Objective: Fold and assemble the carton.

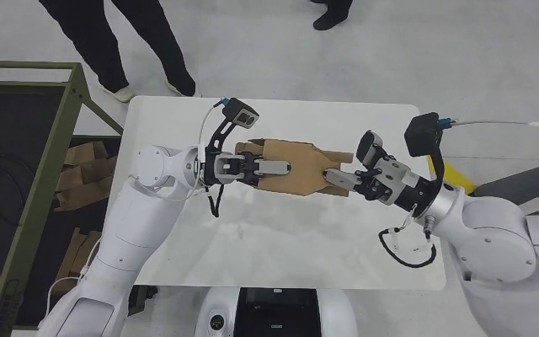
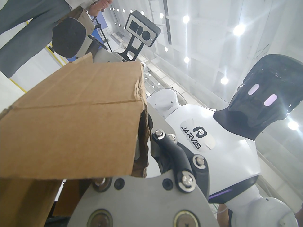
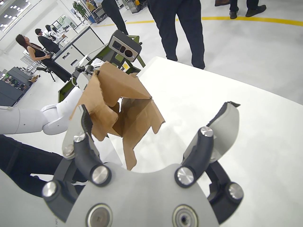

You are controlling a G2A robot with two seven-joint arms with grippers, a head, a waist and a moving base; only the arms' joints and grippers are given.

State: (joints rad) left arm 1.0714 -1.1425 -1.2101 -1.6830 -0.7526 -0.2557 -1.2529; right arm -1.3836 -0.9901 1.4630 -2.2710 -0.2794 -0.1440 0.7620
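the carton (image 1: 295, 173) is held up off the white table (image 1: 278, 244), roughly over its middle and nearer the far edge, spanning the gap between the two arms. the left gripper (image 1: 282, 167) is clamped on one end wall of it. the right gripper (image 1: 352, 162) is spread wide, with one finger (image 3: 81, 121) resting against a loose flap at the other end and the other finger clear of the board. the carton is judged to be light, thin corrugated board, stiff across its panels and weak at the creases. it is already ragged at a torn edge close to the left grip, so hard pinching there is likely to crush or tear it further. it is only partly opened, a skewed tube with flaps hanging free, and it can be expected to sag and twist if carried by one wall alone. hold is best taken on a flat panel close to a crease, not on a flap tip. bare table lies beneath the carton and toward the robot, so room is given for the tube to be set down and squared. the far edge is close behind the carton. a green rack (image 1: 80, 93) with flat cardboard (image 1: 80, 173) stands beside the table's left edge, so sweeps that way are best kept short.
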